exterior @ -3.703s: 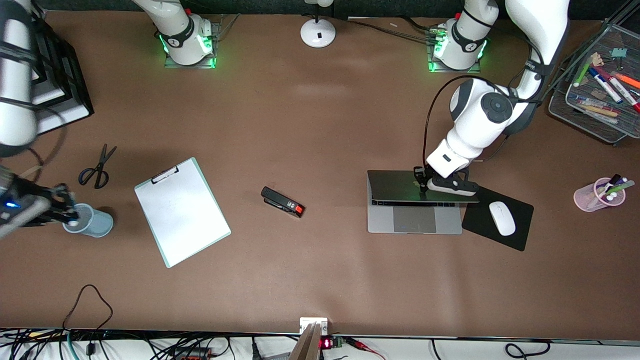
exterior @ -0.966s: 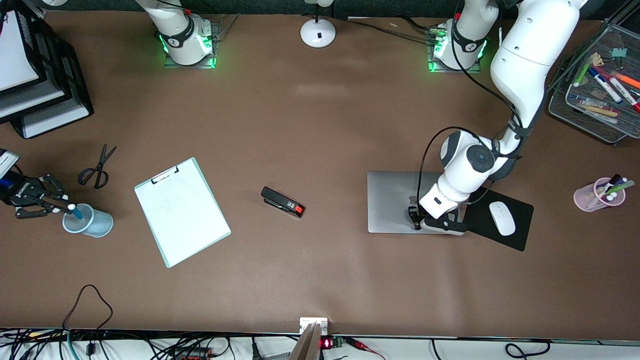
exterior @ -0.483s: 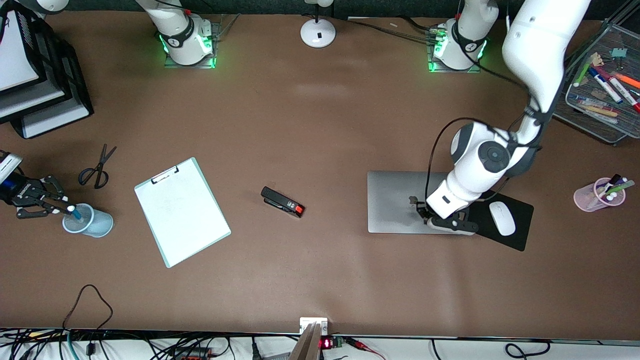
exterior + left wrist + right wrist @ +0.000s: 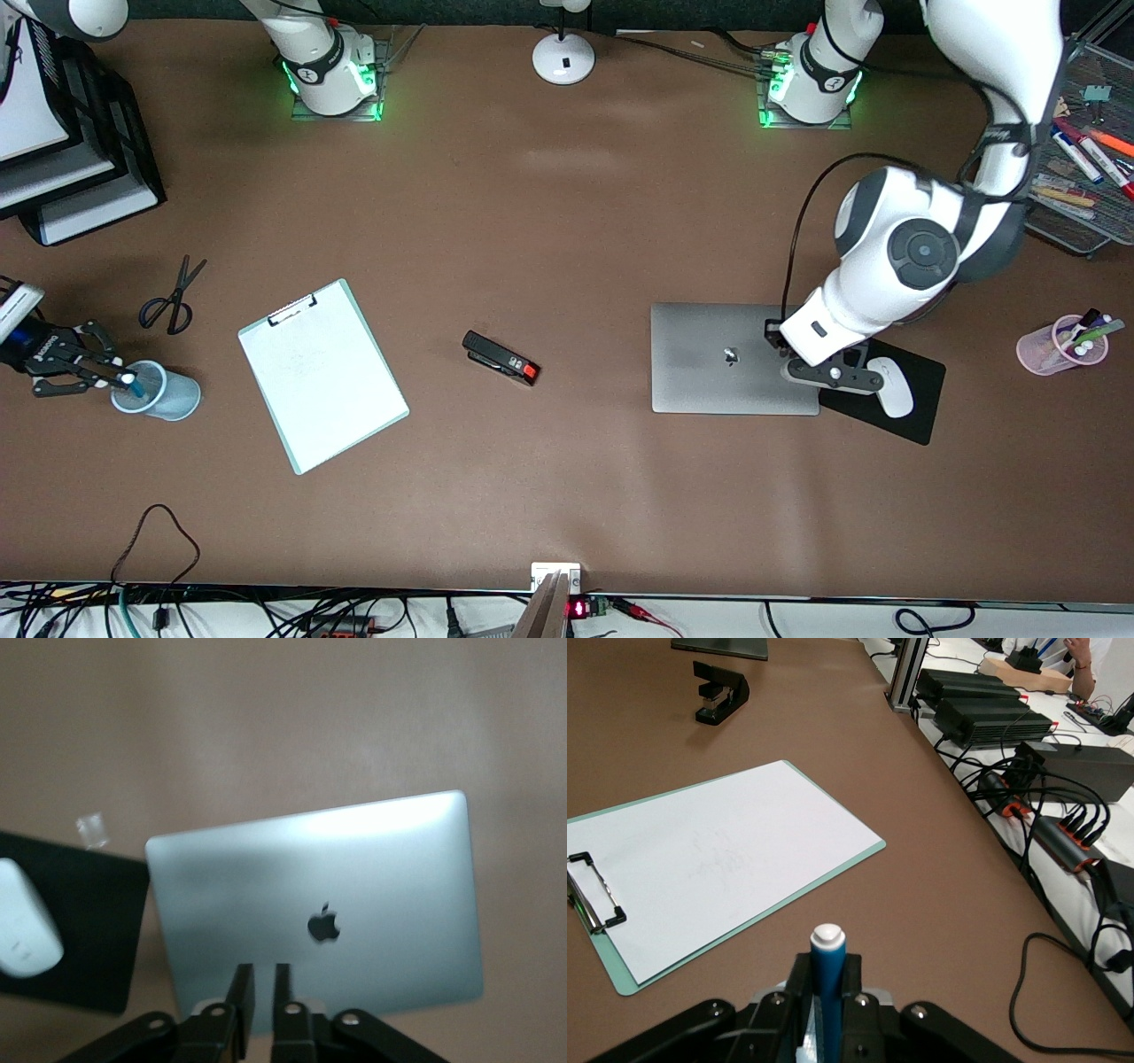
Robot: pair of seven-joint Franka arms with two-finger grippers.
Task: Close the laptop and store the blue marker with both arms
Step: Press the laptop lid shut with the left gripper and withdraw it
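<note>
- My right hand hangs over the pale blue plastic cup near the right arm's end of the brown worktop, clamped tight on the slim bright blue marker; in the right wrist view its whitish cap stands up between my fingers, and its lower end dips into the cup's mouth
- The black-handled scissors lie beside that cup, farther from the front camera
- The white sheet on its mint-green clipboard lies flat, toward the middle of the worktop from the cup
- The black stapler with an orange tip sits between the clipboard and the laptop
- The silver-grey slim laptop lies shut and flat, its dark apple logo facing up
- My left hand hovers over the laptop's edge beside the black mouse pad, its fingers narrow with a slim gap, holding nothing
- The white mouse rests on the mouse pad, partly hidden by my left hand
- The pink translucent cup of pens stands near the left arm's end
- The wire mesh tray of markers sits farther from the front camera than that cup
</note>
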